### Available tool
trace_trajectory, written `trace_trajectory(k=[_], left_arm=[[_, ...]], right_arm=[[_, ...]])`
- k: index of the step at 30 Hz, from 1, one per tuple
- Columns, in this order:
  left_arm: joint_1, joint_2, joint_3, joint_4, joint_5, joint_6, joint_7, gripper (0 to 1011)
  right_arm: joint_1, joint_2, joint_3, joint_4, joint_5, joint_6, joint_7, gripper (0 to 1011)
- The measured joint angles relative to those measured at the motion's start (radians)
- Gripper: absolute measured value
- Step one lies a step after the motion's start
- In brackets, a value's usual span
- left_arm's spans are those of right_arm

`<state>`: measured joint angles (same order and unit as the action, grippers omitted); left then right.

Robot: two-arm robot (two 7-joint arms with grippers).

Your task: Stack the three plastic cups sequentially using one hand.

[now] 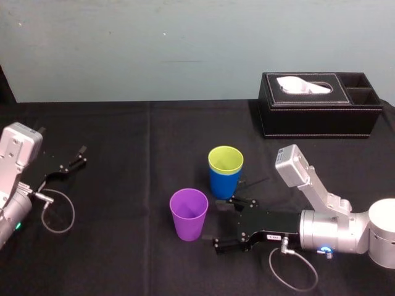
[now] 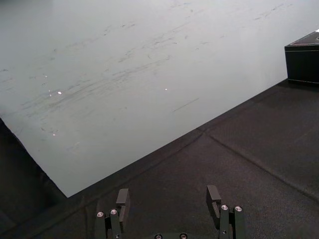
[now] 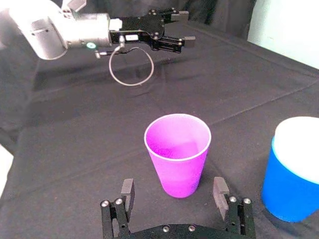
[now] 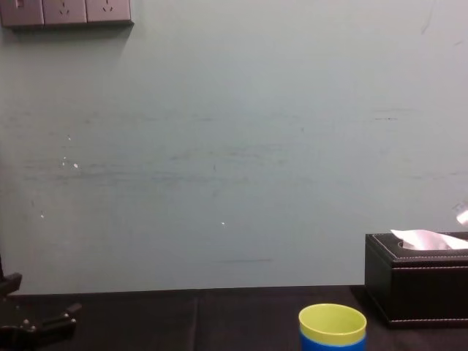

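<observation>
Right gripper (image 1: 223,223): yours gapes empty just right of the purple cup (image 1: 189,214), apart from it.
Left gripper (image 1: 73,159): yours hangs released, well left of the purple cup.
Tissue box (image 1: 321,114): far behind-right of the purple cup.
Blue cup (image 1: 223,185): upright, just behind-right of the purple cup.
Yellow-green cup (image 1: 225,159): nested inside the blue cup.
Purple cup: upright, standing alone.

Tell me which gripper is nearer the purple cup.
Right. The right gripper is open just right of the purple cup, apart from it; the left gripper sits far off to its left.
</observation>
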<state>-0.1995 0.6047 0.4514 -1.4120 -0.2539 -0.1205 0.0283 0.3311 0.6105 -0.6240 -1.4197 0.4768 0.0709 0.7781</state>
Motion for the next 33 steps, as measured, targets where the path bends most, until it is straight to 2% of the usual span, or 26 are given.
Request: trace_trajectory(k=[13,33], left_arm=[[0.0,0.0,0.0,0.0,0.0,0.0,0.0,1011],[0.0,0.0,0.0,0.0,0.0,0.0,0.0,1011]], right_arm=[[0.005,-0.021,-0.021,-0.005,-0.062,-0.01,-0.061,1003],[0.031,-0.056,-0.026,0.009,-0.079,-0.008,-0.06,1003]])
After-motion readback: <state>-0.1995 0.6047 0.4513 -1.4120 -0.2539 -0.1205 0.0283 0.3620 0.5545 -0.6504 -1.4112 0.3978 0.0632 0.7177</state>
